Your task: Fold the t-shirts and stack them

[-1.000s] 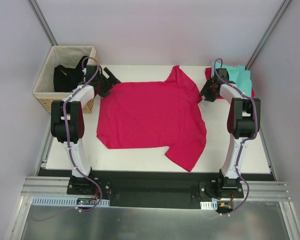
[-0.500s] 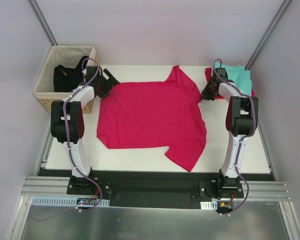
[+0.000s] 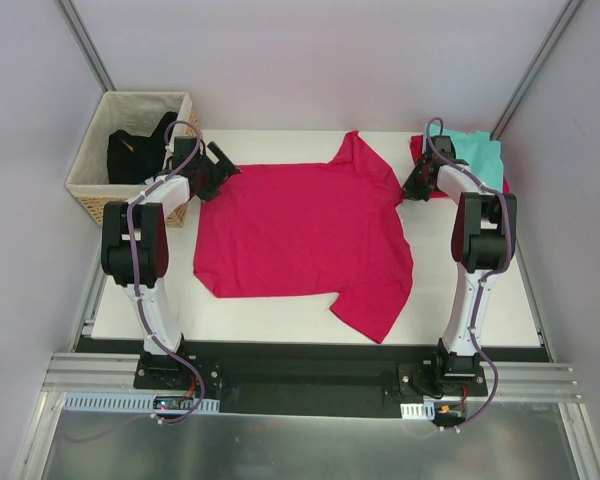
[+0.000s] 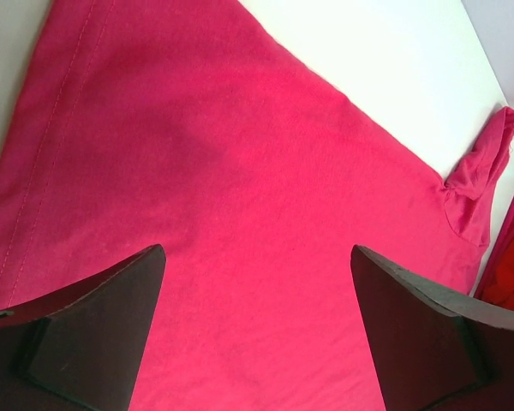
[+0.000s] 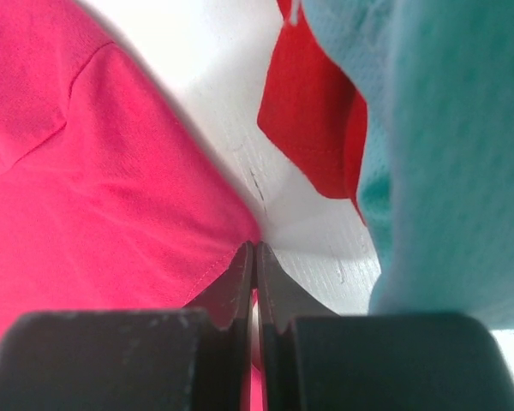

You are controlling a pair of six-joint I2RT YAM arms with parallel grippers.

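one shut right end effector (image 5: 255, 259) pinches the magenta t-shirt (image 5: 94, 197) edge.

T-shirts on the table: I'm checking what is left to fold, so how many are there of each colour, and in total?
magenta-pink t-shirt: 1
red t-shirt: 1
teal t-shirt: 1
Total: 3

Magenta-pink t-shirt (image 4: 240, 197) spread flat, fingers (image 4: 86, 334) wide apart over it — white table (image 4: 394, 60) beyond

Three t-shirts (image 3: 300, 235), one wicker basket (image 3: 88, 203), two arms (image 3: 140, 240)
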